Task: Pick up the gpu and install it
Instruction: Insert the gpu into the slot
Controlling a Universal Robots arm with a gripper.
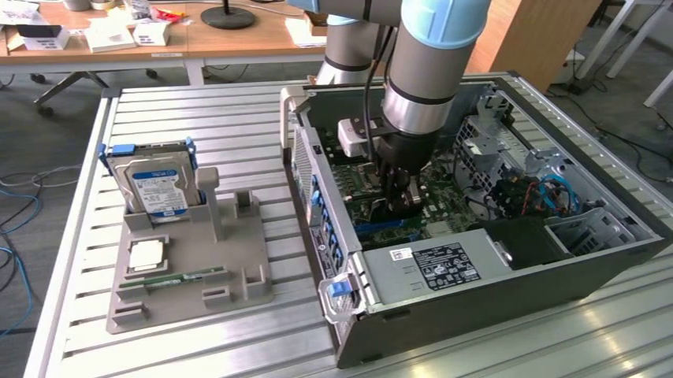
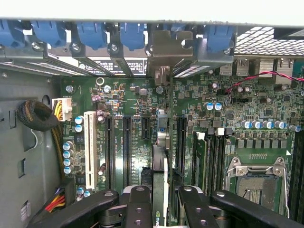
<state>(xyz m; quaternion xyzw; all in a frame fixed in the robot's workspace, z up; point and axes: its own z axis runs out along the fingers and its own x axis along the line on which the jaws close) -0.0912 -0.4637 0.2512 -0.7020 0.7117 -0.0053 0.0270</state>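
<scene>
My gripper (image 1: 402,206) reaches down into the open computer case (image 1: 474,315), over the green motherboard (image 2: 133,95). It is shut on the gpu (image 2: 160,159), which the wrist view shows edge-on as a thin upright card between the two black fingers (image 2: 137,209). The card's silver end bracket (image 2: 166,47) stands at the row of blue-clipped slot covers on the case's rear wall. The card's lower edge hangs just above the long black expansion slots (image 2: 127,147); whether it touches one I cannot tell. In the exterior view the gpu (image 1: 408,197) is a dark shape between the fingers.
A grey parts holder (image 1: 189,260) on the slatted table at the exterior view's left carries a silver hard drive (image 1: 158,185), a square chip (image 1: 145,256) and a green memory stick (image 1: 179,277). Inside the case are the power supply (image 1: 436,264), cable bundles (image 2: 35,116) and memory sticks (image 2: 209,156).
</scene>
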